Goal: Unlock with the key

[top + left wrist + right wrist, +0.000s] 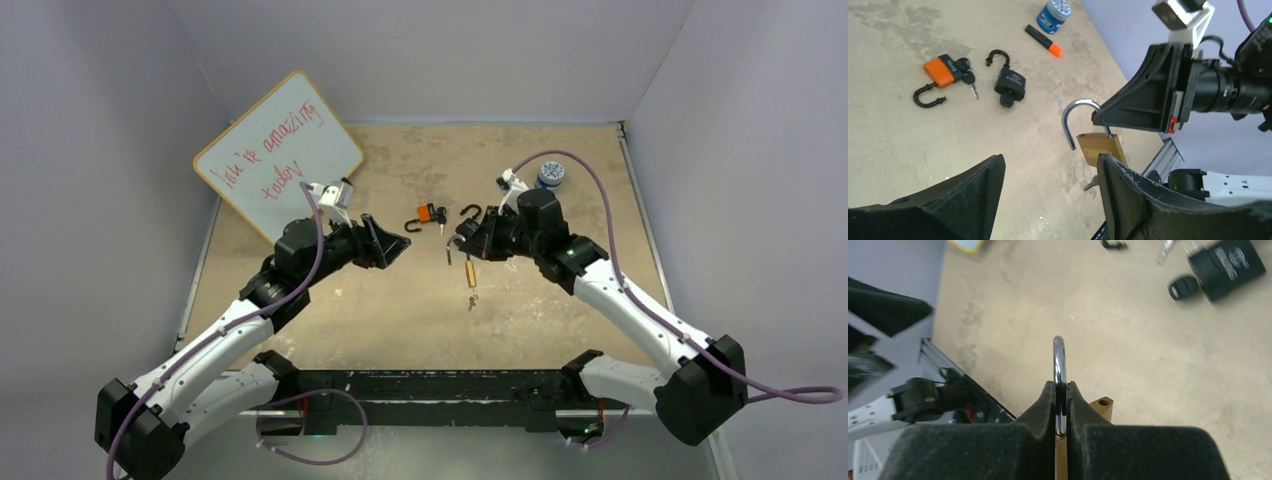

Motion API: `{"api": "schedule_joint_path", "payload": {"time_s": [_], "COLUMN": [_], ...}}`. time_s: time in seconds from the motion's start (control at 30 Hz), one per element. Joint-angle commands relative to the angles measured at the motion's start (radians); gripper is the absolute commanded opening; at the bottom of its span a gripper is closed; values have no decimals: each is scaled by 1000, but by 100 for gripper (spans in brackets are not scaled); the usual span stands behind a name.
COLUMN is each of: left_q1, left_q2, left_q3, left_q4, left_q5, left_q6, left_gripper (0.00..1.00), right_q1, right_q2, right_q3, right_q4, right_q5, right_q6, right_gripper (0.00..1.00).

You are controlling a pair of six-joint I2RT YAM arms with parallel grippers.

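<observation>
Top-down and wrist views of two robot arms over a tan table (400, 320).

Left of the table's middle, the left gripper (1050, 165) is empty, its two black fingers spread wide apart and pointed toward the middle of the table. Just to the right of it, the right gripper (1060, 390) has its fingers pressed together on the silver shackle (1060, 357) of a brass padlock (1098, 147). The shackle is a polished steel loop. It is open, with one leg pulled free of the body and ending in mid-air. The body is a small, flat, gold-coloured block that hangs below the fingers, with an empty shackle hole visible in its top corner. A key (472, 300) dangles beneath the body, too small to make out clearly.

Farther back on the table lie an orange padlock (939, 71) and a black padlock (1010, 82), both with their shackles open and a key in each. Beyond them are a black marker with an orange cap (1043, 40) and a blue round container (551, 174). At the far left, a whiteboard (278, 155) with red handwriting leans against the wall.
</observation>
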Motion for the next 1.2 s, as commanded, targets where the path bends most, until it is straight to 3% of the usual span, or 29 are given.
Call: {"api": "schedule_joint_path", "payload": {"time_s": [0.0,0.4,0.77,1.17], "left_q1": [-4,-4,-3,-4], "left_q2": [11,56,89,146], "left_q3": [1,62,118,210], "left_q4": [-23,-136,-167,-234], "left_q5": [-68,-54,-63,-112], "left_q6": [-11,-5,52,78], "left_gripper": [69,69,70,70], "right_q1": [-3,-13,-13,-10], "right_q2": [6,299,614,619], "right_q3": [-66,-107,26,72], "right_q4": [71,330,509,432], "right_q5": [60,34,-163,-123], "right_q6": [-18,27,92,59], "right_gripper": [0,0,1,48]}}
